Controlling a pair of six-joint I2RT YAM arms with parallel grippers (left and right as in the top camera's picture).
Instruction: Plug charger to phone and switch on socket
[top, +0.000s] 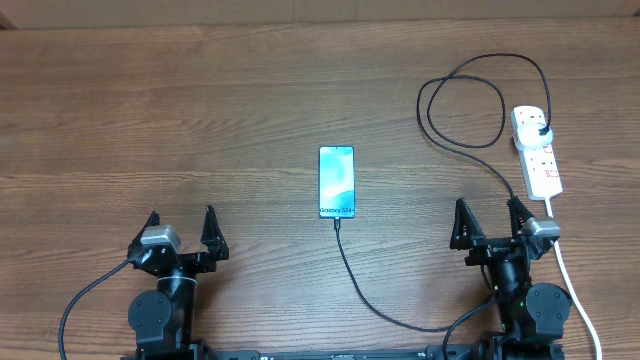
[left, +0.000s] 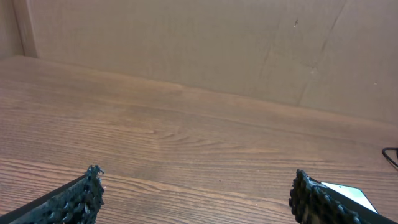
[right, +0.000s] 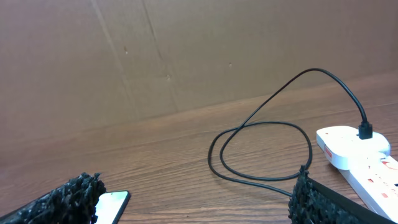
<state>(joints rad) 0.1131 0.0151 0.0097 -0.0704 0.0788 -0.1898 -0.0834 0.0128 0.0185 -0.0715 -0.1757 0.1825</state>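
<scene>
The phone (top: 337, 182) lies flat mid-table, its light blue screen up. The black charger cable (top: 365, 290) has its tip at the phone's near end, runs toward the front edge, then loops at the back right up to a black plug (top: 543, 133) seated in the white socket strip (top: 537, 152). My left gripper (top: 182, 236) is open and empty at the front left, and the phone's corner (left: 351, 193) shows by its right finger. My right gripper (top: 492, 226) is open and empty at the front right, between the phone (right: 112, 202) and the socket (right: 360, 155). The cable loop (right: 261, 149) lies ahead of it.
The socket's thick white cord (top: 575, 290) runs along the right side toward the front edge, beside my right arm. A brown cardboard wall (left: 199, 43) stands along the back of the wooden table (top: 180, 120).
</scene>
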